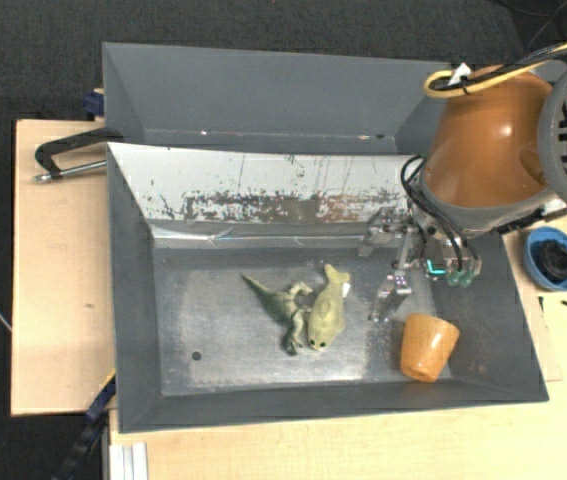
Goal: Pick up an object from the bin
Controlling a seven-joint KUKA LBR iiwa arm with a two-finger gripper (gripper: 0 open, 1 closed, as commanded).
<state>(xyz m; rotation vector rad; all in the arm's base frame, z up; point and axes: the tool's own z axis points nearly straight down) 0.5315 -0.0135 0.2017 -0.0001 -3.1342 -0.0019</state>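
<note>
Then: gripper (pixel 395 293) stationed by the orange cup (pixel 428 346)

My gripper hung just up and left of the orange cup, which lay tipped on the bin (pixel 213 368) floor. I could not tell whether the gripper was open or closed. Left of the cup, a pale yellow toy dinosaur (pixel 327 310) lay touching a dark green toy dinosaur (pixel 281 308).

In the middle of the bin (pixel 133 298) a dark green toy dinosaur (pixel 281 306) lies touching a pale yellow toy dinosaur (pixel 325 313) on its right. An orange cup (pixel 428 346) lies tipped over, further right and nearer.
</note>
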